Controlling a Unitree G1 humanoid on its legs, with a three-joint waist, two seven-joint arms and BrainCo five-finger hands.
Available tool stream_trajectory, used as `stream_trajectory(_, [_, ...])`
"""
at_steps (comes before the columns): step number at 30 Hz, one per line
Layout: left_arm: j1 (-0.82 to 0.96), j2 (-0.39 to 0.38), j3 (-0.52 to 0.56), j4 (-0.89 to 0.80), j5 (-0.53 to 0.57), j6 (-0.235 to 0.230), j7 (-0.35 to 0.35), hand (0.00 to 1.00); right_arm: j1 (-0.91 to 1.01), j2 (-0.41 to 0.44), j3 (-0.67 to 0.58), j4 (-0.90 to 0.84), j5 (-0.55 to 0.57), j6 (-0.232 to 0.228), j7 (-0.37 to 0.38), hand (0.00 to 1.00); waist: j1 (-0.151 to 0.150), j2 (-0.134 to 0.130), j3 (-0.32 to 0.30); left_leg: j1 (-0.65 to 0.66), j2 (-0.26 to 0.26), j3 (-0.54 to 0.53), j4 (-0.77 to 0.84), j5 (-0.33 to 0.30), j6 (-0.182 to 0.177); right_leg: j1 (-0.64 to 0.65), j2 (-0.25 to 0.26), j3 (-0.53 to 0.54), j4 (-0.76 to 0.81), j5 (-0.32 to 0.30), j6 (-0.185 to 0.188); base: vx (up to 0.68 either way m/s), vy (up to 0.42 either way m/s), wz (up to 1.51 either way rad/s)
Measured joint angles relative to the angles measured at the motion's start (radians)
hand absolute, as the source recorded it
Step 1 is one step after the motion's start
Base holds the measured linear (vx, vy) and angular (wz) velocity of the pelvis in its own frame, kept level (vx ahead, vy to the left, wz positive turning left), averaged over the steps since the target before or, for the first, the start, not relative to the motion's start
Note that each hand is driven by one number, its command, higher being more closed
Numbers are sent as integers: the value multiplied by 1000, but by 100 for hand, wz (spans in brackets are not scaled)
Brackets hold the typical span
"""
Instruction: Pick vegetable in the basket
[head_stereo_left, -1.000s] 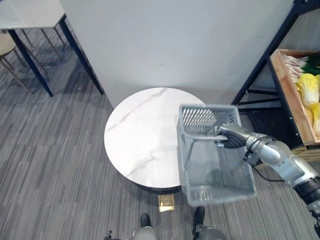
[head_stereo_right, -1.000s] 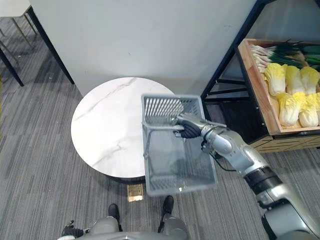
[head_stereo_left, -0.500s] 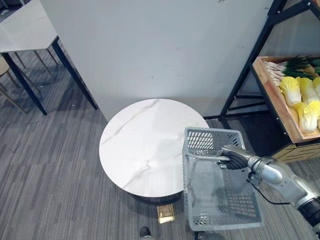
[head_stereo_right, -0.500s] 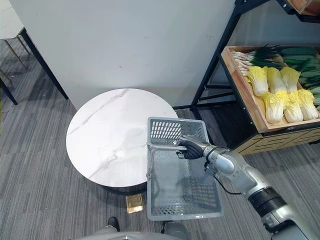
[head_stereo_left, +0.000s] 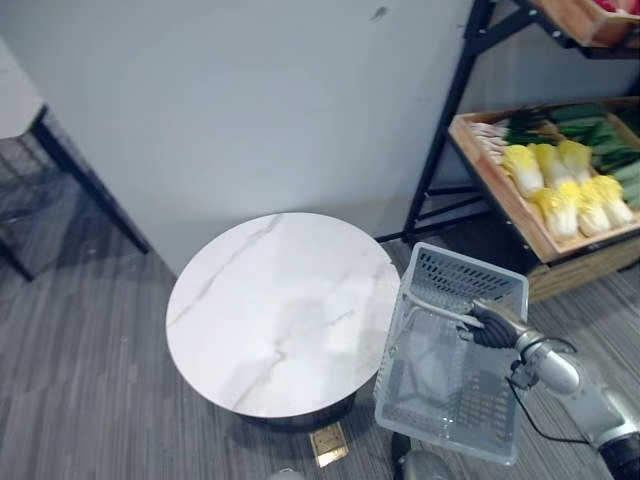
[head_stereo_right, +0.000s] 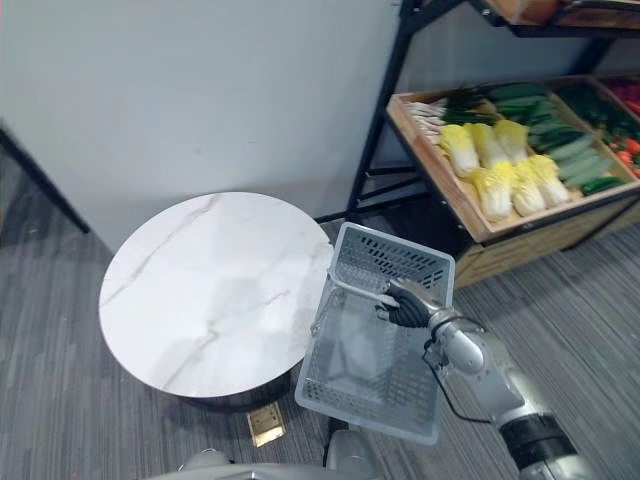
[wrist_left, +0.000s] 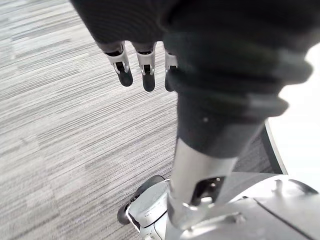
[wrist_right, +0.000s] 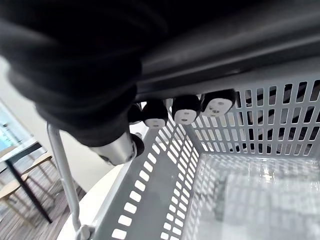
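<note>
A grey plastic basket (head_stereo_left: 450, 400) with nothing in it hangs from its metal handle (head_stereo_left: 432, 308), and my right hand (head_stereo_left: 492, 325) is shut on that handle. It hangs beside the round white table (head_stereo_left: 280, 310), on its right. In the right wrist view the dark fingertips (wrist_right: 185, 111) curl round the handle bar above the basket's slotted wall (wrist_right: 150, 200). Yellow-green cabbages (head_stereo_right: 495, 170) and other vegetables lie in a wooden crate (head_stereo_right: 455, 205) on a shelf, far right of the basket. My left hand (wrist_left: 142, 65) hangs over the grey floor with its fingers straight.
A black metal shelf frame (head_stereo_right: 380, 100) carries the crate; green leeks (head_stereo_right: 470, 98) and cucumbers (head_stereo_right: 575, 160) lie in it too. A grey wall panel (head_stereo_left: 250, 100) stands behind the table. A dark table leg (head_stereo_left: 90, 190) shows at far left.
The camera has swung right and closer to the shelf, so the crate shows more fully. The basket stays in my right hand and now tilts, hanging nearer the crate.
</note>
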Motion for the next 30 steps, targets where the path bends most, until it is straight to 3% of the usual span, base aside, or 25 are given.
stream_trajectory(1, [-19, 0, 12, 7, -11, -2, -1, 0, -9, 10, 5, -9, -1, -13, -2, 100, -6, 1, 20, 16, 5, 57, -20, 9, 16, -51, -32, -160, 222, -138, -104, -303, 125, -145])
stream_trajectory(3, [-27, 15, 7, 1, -40, -2, -1, 0, -10, 12, 7, -10, -1, -35, -11, 100, -12, -3, 20, 29, 20, 123, -15, 10, 25, -73, -116, -333, 520, -282, -157, -149, 118, -107])
stream_trajectory(5, [-24, 20, 6, -6, -72, -2, 0, 0, -32, 12, 17, -10, -2, -34, -20, 100, -5, -13, 17, 33, 50, 193, 34, -3, 43, -63, -169, -412, 624, -304, -191, -55, 37, -130])
stream_trajectory(6, [-34, 34, 22, -4, -94, 3, 0, 0, -75, 15, 35, -4, -9, -32, -23, 100, -5, -34, 32, 20, 56, 222, 79, -32, 44, -72, -139, -463, 567, -275, -197, -296, 0, -190])
stream_trajectory(7, [-33, 26, 49, 11, -116, 10, -2, 0, -108, 30, 50, 11, -22, -31, -24, 100, 26, -6, 26, 14, 56, 217, -1, 0, 46, -25, -50, -418, 388, -259, -203, -281, -1, -187])
stream_trajectory(8, [-34, 15, 67, 15, -119, 9, -1, 0, -119, 36, 58, 9, -25, -32, -24, 100, 36, -16, 30, 43, 54, 281, -25, 18, 46, -18, -65, -444, 432, -302, -217, -288, 7, -166])
stream_trajectory(9, [-31, 15, 62, 14, -119, 10, 8, 0, -128, 38, 67, 7, -25, -35, -24, 100, 33, -32, 25, 66, 41, 330, -37, 36, 38, 19, -127, -502, 547, -390, -194, -75, -30, -143])
stream_trajectory(10, [-21, 15, 62, 16, -120, 14, 14, 0, -146, 41, 86, 16, -24, -36, -24, 100, 39, -47, 15, 79, 37, 391, -31, 37, 38, 89, -169, -551, 532, -427, -129, -91, -60, -135])
stream_trajectory(11, [-17, 15, 63, 17, -120, 14, 17, 0, -159, 45, 97, 22, -24, -37, -24, 100, 51, -54, 10, 83, 42, 421, -19, 36, 38, 113, -178, -569, 493, -442, -102, -88, -147, -158])
stream_trajectory(12, [-16, 10, 64, 17, -120, 14, 23, 0, -195, 59, 121, 31, -24, -37, -23, 100, 63, -60, 7, 87, 62, 476, 7, 36, 38, 126, -152, -589, 390, -454, -78, -109, -211, -154])
stream_trajectory(14, [-16, -7, 86, 18, -118, 14, 32, 0, -218, 62, 154, 32, -23, -41, -22, 100, 63, -44, 9, 91, 97, 516, 37, 43, 28, 158, -82, -604, 233, -440, -57, -107, -210, -125])
stream_trajectory(16, [-4, -19, 100, 19, -123, 12, 39, 0, -208, 62, 201, 37, -19, -40, -16, 100, 55, -10, 17, 119, 128, 522, 39, 80, 21, 207, 11, -540, 82, -352, -83, -145, -144, -100])
stream_trajectory(21, [-2, 0, 92, 18, -116, 9, 39, 0, -167, 52, 188, -10, -7, -18, -3, 100, 37, -9, 14, 119, 154, 487, 30, 128, 14, 207, 79, -477, -35, -324, -100, -148, -113, -59])
stream_trajectory(24, [-1, 6, 72, 18, -116, 12, 28, 0, -127, 34, 154, -43, 15, 12, 23, 100, 8, -2, 15, 66, 195, 316, 124, 160, 37, 211, 93, -458, -34, -317, -108, -36, -117, -25])
stream_trajectory(25, [0, -4, 64, 18, -116, 12, 26, 0, -126, 31, 152, -42, 21, 24, 27, 100, 16, -3, 16, 14, 172, 160, 152, 150, 24, 206, 92, -407, -30, -303, -130, 5, -43, -73])
stream_trajectory(26, [0, -10, 63, 18, -117, 11, 27, 0, -126, 32, 152, -42, 21, 29, 29, 100, 26, -4, 16, -1, 138, 73, 145, 134, 7, 198, 86, -380, -26, -299, -132, 3, 6, -126])
stream_trajectory(28, [18, -29, 29, 17, -128, 6, 23, 0, -128, 35, 155, -43, 21, 31, 37, 100, 46, 5, 14, -25, -12, -198, 38, 93, -37, 150, 74, -252, -14, -276, -126, -26, 69, -157])
stream_trajectory(30, [23, -50, 12, 16, -177, 5, 25, 0, -126, 43, 160, -42, 21, 31, 42, 100, 43, 20, 15, -19, -83, -337, -85, 90, -42, 120, 81, -167, -12, -260, -107, -35, 109, -149])
